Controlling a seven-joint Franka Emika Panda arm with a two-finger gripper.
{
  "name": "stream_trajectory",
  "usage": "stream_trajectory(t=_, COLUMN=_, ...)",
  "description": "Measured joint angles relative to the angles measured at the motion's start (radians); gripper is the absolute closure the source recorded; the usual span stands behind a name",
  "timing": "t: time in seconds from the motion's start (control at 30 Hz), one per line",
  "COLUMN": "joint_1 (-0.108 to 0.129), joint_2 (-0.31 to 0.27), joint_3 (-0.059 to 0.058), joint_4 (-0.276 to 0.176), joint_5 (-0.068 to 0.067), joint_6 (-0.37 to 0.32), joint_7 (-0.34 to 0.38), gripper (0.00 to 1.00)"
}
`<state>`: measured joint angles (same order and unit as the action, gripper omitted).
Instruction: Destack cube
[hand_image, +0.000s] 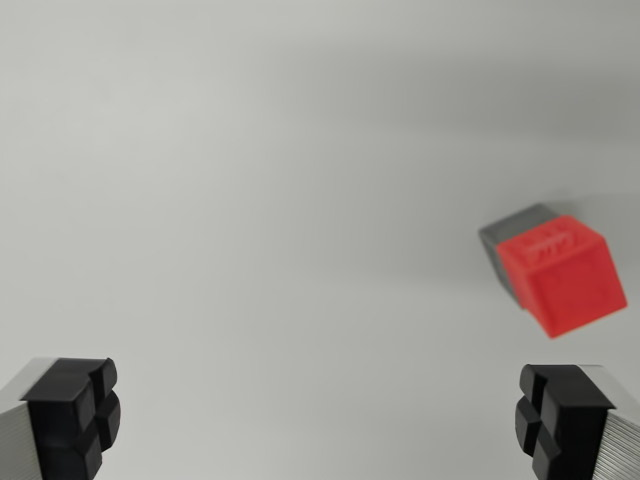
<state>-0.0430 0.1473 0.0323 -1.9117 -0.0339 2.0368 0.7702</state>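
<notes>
The desk (250, 180) fills the whole wrist view as a plain pale surface, and none of its edges or corners shows, so you cannot place anything against them; work from the view's own sides instead. All that stands on the visible part is the stack, toward the wrist view's right and a little below mid-height: a red cube (565, 275) sitting on a grey cube (512, 232), of which only a sliver shows behind and to the left of the red one.

Your gripper (320, 415) is released, its two black fingertips (72, 412) spread wide at the bottom corners of the view with nothing between them. It hangs above the surface and well apart from the stack, which lies off the gripper's centre line, nearly over the right-hand finger.

To do this step well, you likely need to shift toward the wrist view's right until the red cube sits midway between the fingers, then turn the wrist so the pads meet two flat opposite faces, since the cube looks rotated to them. Come down only as far as the red cube, so the grey one is not pinched or dragged.

Room is generous: bare surface lies open to the left and front for setting the cube down.
</notes>
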Motion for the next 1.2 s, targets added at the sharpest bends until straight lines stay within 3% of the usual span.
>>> stream_trajectory(t=0.63, joint_1=-0.003, joint_2=0.000, joint_3=-0.002, joint_4=-0.005, joint_5=0.000, joint_6=0.003, joint_7=-0.013, gripper=0.00)
stream_trajectory(t=1.2, joint_1=-0.034, joint_2=-0.007, joint_3=-0.017, joint_4=-0.060, joint_5=0.002, joint_6=0.054, joint_7=-0.132, gripper=0.00)
